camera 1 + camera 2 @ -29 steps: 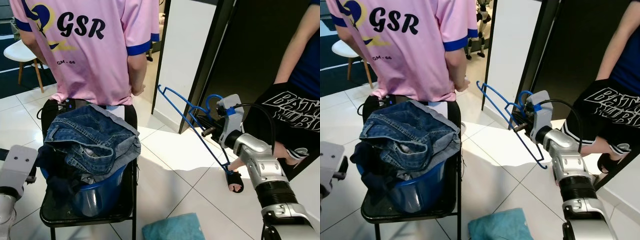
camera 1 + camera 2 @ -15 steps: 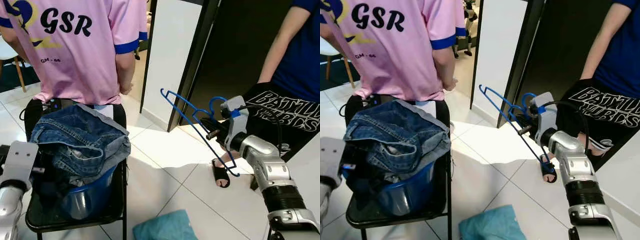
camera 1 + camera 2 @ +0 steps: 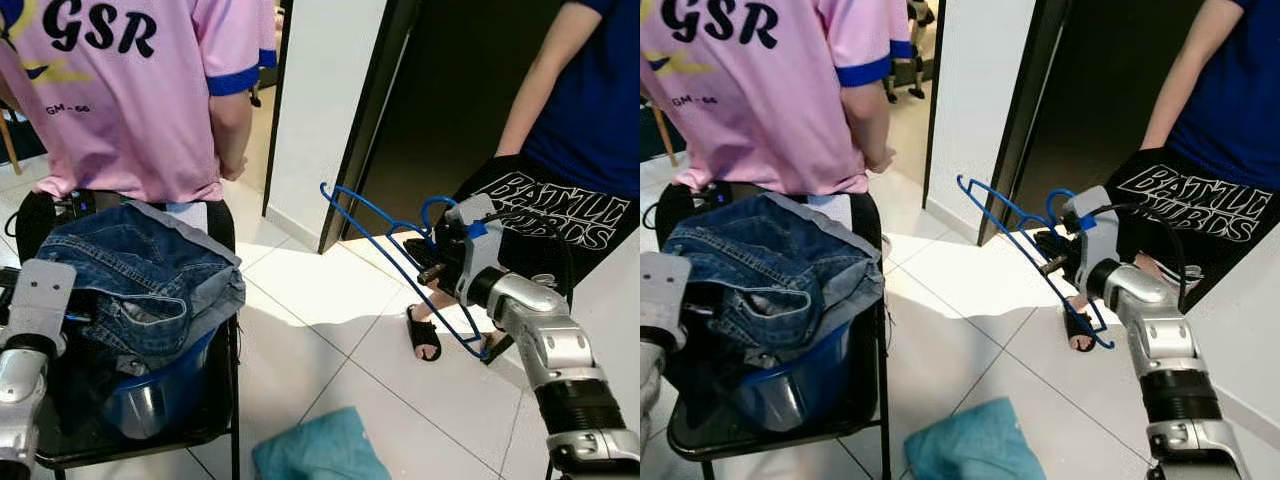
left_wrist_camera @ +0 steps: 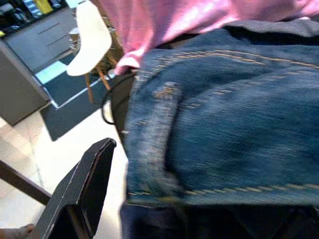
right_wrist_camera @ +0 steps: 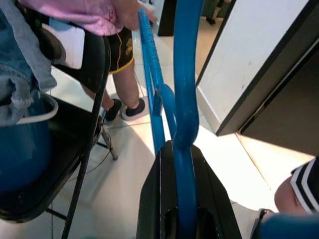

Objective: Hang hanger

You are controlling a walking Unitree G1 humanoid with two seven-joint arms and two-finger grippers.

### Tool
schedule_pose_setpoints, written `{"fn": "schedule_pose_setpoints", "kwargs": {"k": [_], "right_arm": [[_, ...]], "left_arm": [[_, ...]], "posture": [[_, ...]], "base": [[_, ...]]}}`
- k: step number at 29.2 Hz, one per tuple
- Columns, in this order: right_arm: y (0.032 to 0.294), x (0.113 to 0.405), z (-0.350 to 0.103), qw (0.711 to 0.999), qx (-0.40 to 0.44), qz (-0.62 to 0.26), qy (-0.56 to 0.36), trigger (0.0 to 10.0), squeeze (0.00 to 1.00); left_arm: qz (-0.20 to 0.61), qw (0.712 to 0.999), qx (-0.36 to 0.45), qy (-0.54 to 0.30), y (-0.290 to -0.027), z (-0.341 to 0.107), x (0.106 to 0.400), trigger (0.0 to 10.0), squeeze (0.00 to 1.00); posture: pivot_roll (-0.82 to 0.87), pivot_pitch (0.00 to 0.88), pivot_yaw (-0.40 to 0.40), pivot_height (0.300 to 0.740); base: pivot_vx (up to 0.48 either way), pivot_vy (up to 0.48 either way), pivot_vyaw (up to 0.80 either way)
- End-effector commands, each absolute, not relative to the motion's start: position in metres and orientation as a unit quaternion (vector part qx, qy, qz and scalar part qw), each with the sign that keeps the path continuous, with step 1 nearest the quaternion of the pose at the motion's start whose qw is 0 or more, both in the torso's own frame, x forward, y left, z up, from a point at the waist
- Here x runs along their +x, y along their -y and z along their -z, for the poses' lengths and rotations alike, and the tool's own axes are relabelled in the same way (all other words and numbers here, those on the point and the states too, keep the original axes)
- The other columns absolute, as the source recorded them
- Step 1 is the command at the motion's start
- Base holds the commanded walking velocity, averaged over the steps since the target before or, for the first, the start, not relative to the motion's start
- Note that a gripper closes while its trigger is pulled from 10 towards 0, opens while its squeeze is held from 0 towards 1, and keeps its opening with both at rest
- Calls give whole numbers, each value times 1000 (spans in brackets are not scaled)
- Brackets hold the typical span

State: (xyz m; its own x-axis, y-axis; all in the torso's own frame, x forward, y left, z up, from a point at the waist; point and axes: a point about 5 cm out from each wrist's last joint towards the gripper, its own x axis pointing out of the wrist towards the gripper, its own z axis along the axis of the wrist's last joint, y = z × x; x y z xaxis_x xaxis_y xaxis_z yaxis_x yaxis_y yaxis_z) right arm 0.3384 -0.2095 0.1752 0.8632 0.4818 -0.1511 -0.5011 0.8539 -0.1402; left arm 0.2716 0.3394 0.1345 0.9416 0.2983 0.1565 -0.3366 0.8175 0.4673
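A blue plastic hanger [image 3: 385, 240] hangs in the air to the right of the chair, its hook [image 3: 432, 212] next to the wrist. My right gripper [image 3: 428, 262] is shut on the hanger near its neck; in the right wrist view the blue bar [image 5: 185, 149] runs between the black fingers [image 5: 155, 199]. My left gripper sits low at the left beside the chair; its silver wrist [image 3: 35, 310] shows, and one black finger [image 4: 82, 194] shows in the left wrist view, close to the jeans [image 4: 224, 144].
A black folding chair [image 3: 215, 400] holds a blue basin [image 3: 150, 395] piled with jeans [image 3: 140, 270]. A person in a pink shirt [image 3: 120, 90] stands behind it. Another person in dark shorts [image 3: 550, 200] stands right of the hanger. A teal cloth [image 3: 320, 452] lies on the tiled floor. A dark doorway [image 3: 440, 90] opens ahead.
The camera has swung to the right, so the chair and the pink shirt slid left in view. The right gripper keeps its hold on the hanger, now closer to the doorway.
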Motion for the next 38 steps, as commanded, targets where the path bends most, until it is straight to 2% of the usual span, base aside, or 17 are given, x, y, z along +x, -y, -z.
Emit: {"fn": "schedule_pose_setpoints", "kwargs": {"k": [1, 5, 9, 13, 23, 24, 25, 26, 38], "right_arm": [[213, 335, -176, 962, -87, -254, -60, 10000, 0], [213, 334, -176, 961, -87, -255, -63, 10000, 0], [213, 331, -178, 960, -90, -257, -70, 10000, 0], [214, 329, -178, 959, -90, -257, -71, 10000, 0], [218, 324, -180, 959, -97, -255, -81, 10000, 0], [219, 324, -181, 959, -97, -253, -81, 10000, 0], [219, 324, -181, 959, -97, -253, -81, 10000, 0], [220, 324, -183, 960, -99, -251, -81, 10000, 0], [219, 326, -187, 961, -100, -246, -75, 10000, 0]], "left_arm": [[-172, 952, 250, 35, -347, -133, 269, 10000, 0], [-180, 952, 247, 36, -353, -132, 266, 10000, 0], [-203, 956, 211, 26, -364, -124, 260, 10000, 0], [-199, 956, 216, 25, -363, -122, 261, 10000, 0], [-192, 956, 217, 52, -365, -142, 282, 10000, 0], [-192, 956, 216, 53, -365, -144, 283, 9490, 0], [-192, 956, 216, 53, -365, -144, 283, 9490, 0], [-192, 957, 212, 50, -366, -144, 286, 0, 0], [-180, 961, 203, 56, -359, -140, 290, 0, 0]], "posture": [[-6, 93, -183, 740], [-18, 109, -185, 740], [-41, 128, -190, 740], [-46, 130, -190, 740], [-75, 135, -201, 740], [-81, 135, -201, 740], [-81, 135, -201, 740], [-86, 134, -201, 740], [-81, 113, -190, 740]], "base": [[0, 0, 0], [0, 0, 0], [0, 0, 0], [0, 0, 0], [0, 0, 0], [0, 0, 0], [0, 0, 0], [0, 0, 0], [0, 0, 0]]}}
